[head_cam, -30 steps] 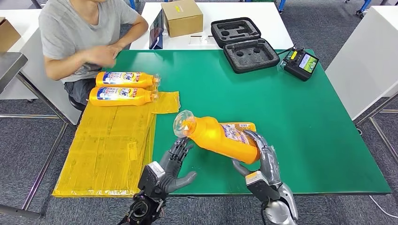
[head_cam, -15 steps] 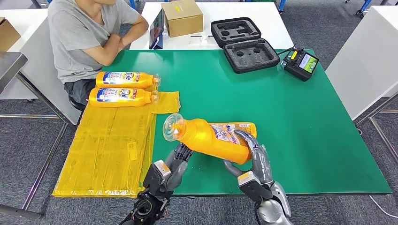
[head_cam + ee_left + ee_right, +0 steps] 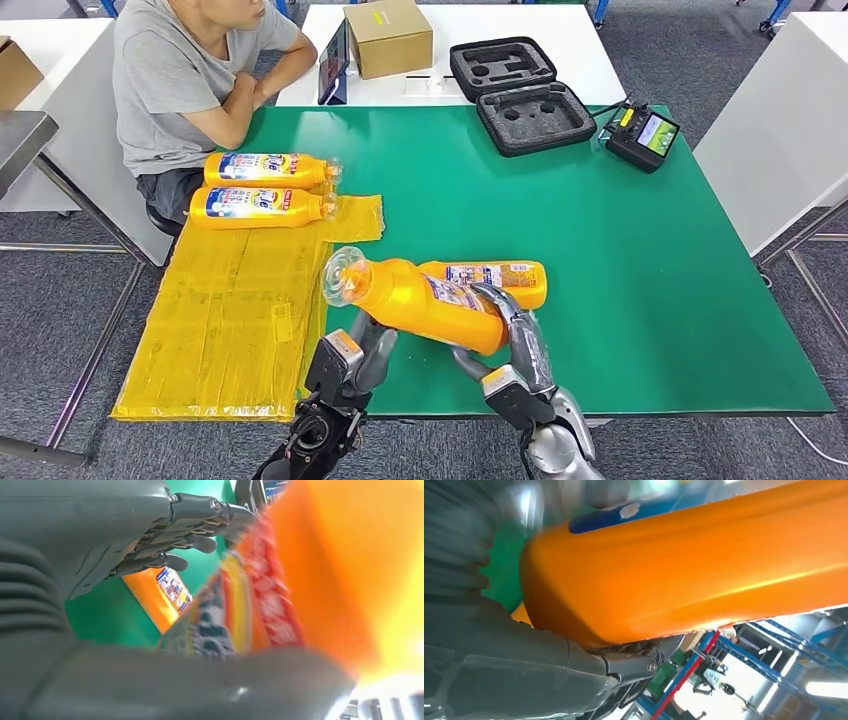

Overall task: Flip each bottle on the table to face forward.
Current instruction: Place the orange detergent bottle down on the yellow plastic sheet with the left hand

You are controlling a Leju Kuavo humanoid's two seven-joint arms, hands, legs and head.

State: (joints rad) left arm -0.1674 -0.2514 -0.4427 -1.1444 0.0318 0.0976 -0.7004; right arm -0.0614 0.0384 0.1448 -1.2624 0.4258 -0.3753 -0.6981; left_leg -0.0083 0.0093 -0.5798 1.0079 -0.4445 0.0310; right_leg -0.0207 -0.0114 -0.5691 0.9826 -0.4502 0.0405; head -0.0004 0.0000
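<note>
The right hand's fingers now clasp the orange bottle (image 3: 425, 300), carried further left.

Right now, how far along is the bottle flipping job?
Two bottles lie label-up side by side on the yellow sheet, apparently done. The right hand holds a third bottle lifted, left hand beneath its neck. A fourth bottle lies behind it on the table, slightly to the right.

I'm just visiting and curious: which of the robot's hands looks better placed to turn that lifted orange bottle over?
Probably the right hand: it grips the base end of the raised bottle. The left hand sits under the bottle's neck, seemingly only supporting.
</note>
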